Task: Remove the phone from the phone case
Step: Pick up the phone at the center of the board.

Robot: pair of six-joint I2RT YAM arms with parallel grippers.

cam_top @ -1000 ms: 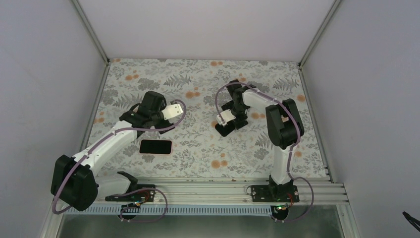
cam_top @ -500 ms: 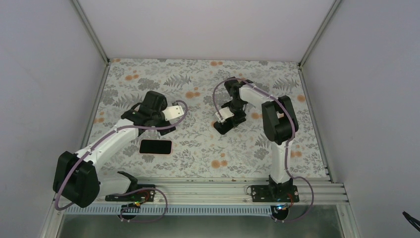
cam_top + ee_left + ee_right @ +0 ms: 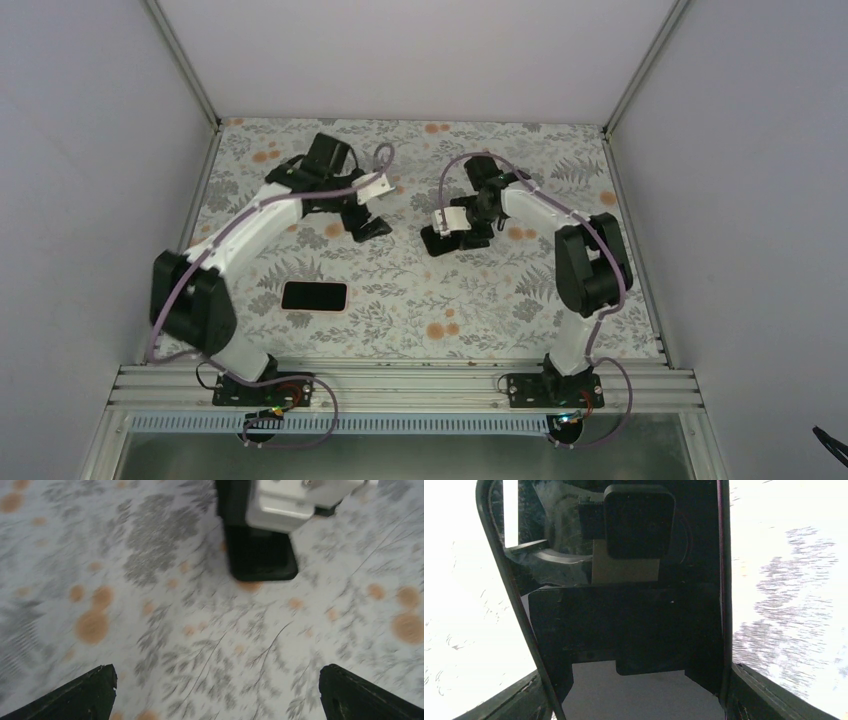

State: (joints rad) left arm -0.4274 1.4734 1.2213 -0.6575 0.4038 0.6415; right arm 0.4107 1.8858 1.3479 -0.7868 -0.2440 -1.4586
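A black phone case hangs above the floral table in my right gripper. In the right wrist view the case fills the space between the jaws, its raised rims against both fingers. Its face is glossy and mirrors the wrist camera, and I cannot tell if a phone sits inside. A phone with a dark screen and pinkish edge lies flat near the front left. My left gripper hangs open just left of the case, its jaws wide over bare table.
The floral table cover is bounded by grey walls with metal posts at left, back and right. A rail with both arm bases runs along the near edge. The two grippers stand close together at mid-table.
My left arm swung up and right, away from the flat phone, toward the case. The right gripper closed on the case and shifted it slightly left.
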